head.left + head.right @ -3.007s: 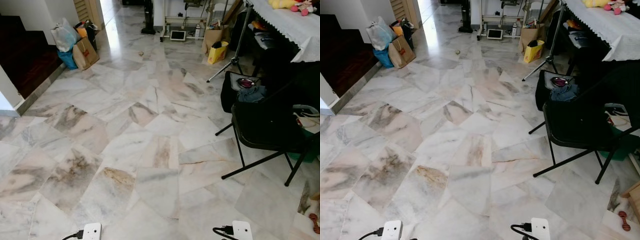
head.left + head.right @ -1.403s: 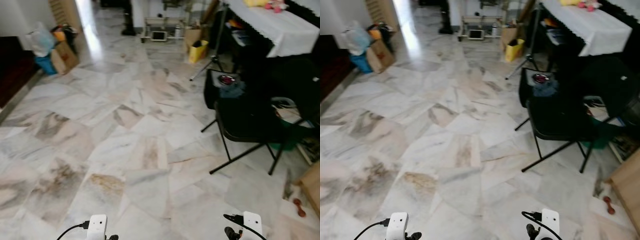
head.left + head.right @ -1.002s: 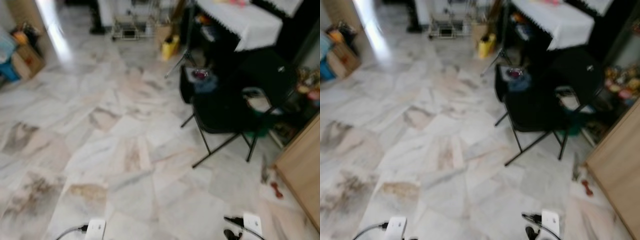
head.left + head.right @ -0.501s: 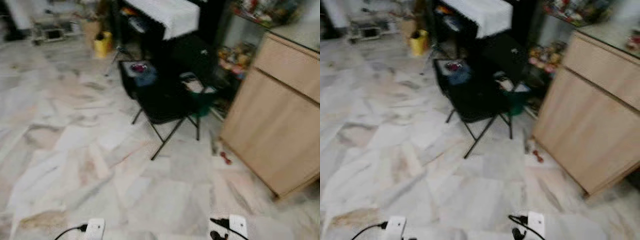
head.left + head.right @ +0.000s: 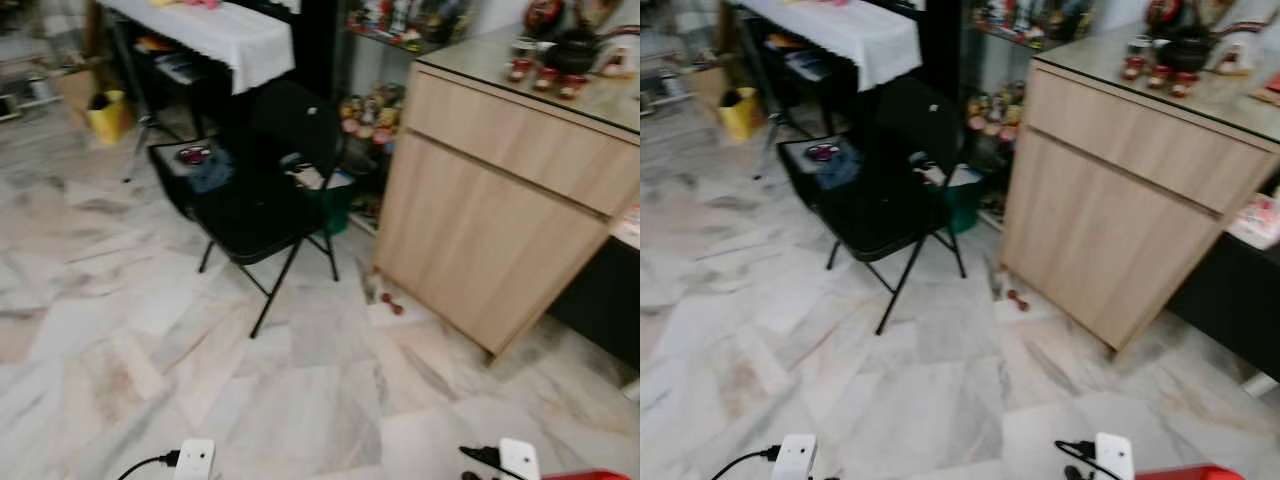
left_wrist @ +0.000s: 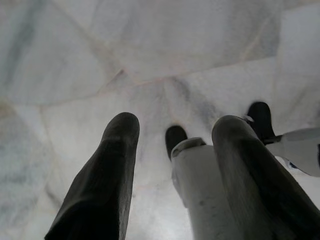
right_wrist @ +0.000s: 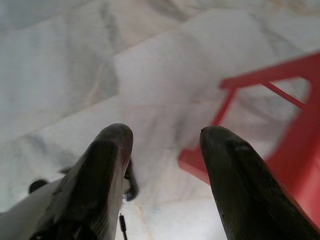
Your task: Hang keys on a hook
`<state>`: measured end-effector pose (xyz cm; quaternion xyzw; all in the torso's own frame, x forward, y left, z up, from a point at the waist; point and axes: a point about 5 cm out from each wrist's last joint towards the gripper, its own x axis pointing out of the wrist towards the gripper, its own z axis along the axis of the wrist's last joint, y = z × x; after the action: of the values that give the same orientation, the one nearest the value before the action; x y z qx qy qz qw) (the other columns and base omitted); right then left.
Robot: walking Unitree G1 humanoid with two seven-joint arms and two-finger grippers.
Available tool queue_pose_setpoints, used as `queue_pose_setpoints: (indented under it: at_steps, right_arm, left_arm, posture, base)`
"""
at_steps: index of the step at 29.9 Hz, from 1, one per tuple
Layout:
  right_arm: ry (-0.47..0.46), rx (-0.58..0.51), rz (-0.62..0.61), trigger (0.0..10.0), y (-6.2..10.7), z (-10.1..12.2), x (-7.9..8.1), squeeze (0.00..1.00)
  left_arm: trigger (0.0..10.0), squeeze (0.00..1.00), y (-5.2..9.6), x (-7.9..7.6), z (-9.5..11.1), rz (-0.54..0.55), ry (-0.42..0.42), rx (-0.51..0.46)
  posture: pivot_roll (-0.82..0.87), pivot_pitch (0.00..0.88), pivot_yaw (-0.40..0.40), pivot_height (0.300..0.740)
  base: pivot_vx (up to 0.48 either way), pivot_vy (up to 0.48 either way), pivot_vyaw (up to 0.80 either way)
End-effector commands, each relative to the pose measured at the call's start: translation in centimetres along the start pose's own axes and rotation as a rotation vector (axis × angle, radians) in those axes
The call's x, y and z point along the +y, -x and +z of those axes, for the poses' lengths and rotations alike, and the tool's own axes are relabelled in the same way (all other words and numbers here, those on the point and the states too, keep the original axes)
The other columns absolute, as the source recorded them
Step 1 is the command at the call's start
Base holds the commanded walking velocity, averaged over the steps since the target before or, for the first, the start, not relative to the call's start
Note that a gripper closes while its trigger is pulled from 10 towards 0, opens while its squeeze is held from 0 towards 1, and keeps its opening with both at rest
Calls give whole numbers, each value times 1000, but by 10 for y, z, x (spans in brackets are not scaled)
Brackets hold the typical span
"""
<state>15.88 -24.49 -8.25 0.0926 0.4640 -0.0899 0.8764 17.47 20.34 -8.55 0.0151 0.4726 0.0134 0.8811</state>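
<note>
Left eye view: a marble floor (image 5: pixel 300 400) is running out to a black folding chair (image 5: pixel 262 205), a light wooden cabinet (image 5: pixel 500 215) with small ornaments on its glass top, and a worktop under a white cloth (image 5: pixel 215 35) behind; the picture is slightly soft, so the robot is probably walking or turning. Right eye view: the same room, with a red frame (image 5: pixel 1185 473) edging in at the bottom right corner; neither keys nor a hook can be made out anywhere. Left wrist view: the left pincer (image 6: pixel 172 145) is hanging over the floor, fingers spread apart and gripping nothing, with the robot's own white leg below it. Right wrist view: the right pincer (image 7: pixel 165 137) is likewise hanging with fingers parted and empty, above the floor and the red frame (image 7: pixel 280 115). Step in hand, as a judgement: searching the room, with pickup not yet begun. The next move calls for locating the keys first, possibly on the cabinet top, then the hook.
</note>
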Motion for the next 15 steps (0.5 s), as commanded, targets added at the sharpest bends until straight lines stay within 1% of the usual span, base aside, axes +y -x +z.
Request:
queue_pose_setpoints:
  at_steps: [1, 3, 4, 5, 7, 8, 9, 12, 14, 15]
  right_arm:
    - [-9, -10, 21, 10000, -3, 10, 8, 0]
    - [-5, -18, 28, 10000, -6, 17, 16, 0]
    - [-5, -18, 28, 10000, -6, 17, 16, 0]
    - [-2, -21, 33, 10000, -8, 19, 23, 0]
    - [-1, -22, 35, 10000, -8, 19, 25, 0]
    - [3, -15, 44, 10000, -9, 14, 35, 0]
    - [4, -11, 48, 10000, -9, 11, 38, 0]
    - [9, 15, 58, 10000, -8, -8, 50, 0]
    - [12, 23, 59, 10000, -7, -14, 52, 0]
    - [14, 28, 59, 10000, -6, -17, 53, 0]
  left_arm:
    - [10000, 0, 1, 5, -6, 2, -22, 26]
    - [10000, 0, 2, 6, -7, 4, -20, 29]
    - [10000, 0, 2, 6, -7, 4, -20, 29]
    - [10000, 0, 2, 7, -7, 4, -14, 32]
    - [10000, 0, 2, 7, -8, 4, -12, 33]
    - [10000, 0, 2, 8, -8, 2, -10, 38]
    - [10000, 0, 2, 8, -8, 2, -11, 39]
    - [10000, 0, 2, 9, -7, 5, -39, 39]
    - [10000, 0, 2, 10, -7, 7, -39, 36]
    - [10000, 0, 2, 10, -7, 6, -38, 34]
  posture:
    - [86, 22, -24, 740]
    - [84, 15, -21, 740]
    - [84, 15, -21, 740]
    - [83, 10, -18, 740]
    - [83, 8, -18, 740]
    - [83, 3, -17, 740]
    - [83, 1, -17, 740]
    - [85, 0, -17, 740]
    - [86, 0, -17, 740]
    - [86, 0, -17, 740]
  base:
    - [0, 0, -800]
    - [0, 0, -800]
    - [0, 0, -800]
    - [0, 0, -800]
    - [0, 0, -800]
    - [0, 0, -800]
    - [0, 0, -800]
    - [0, 460, -800]
    - [0, 377, -800]
    - [0, 0, -800]
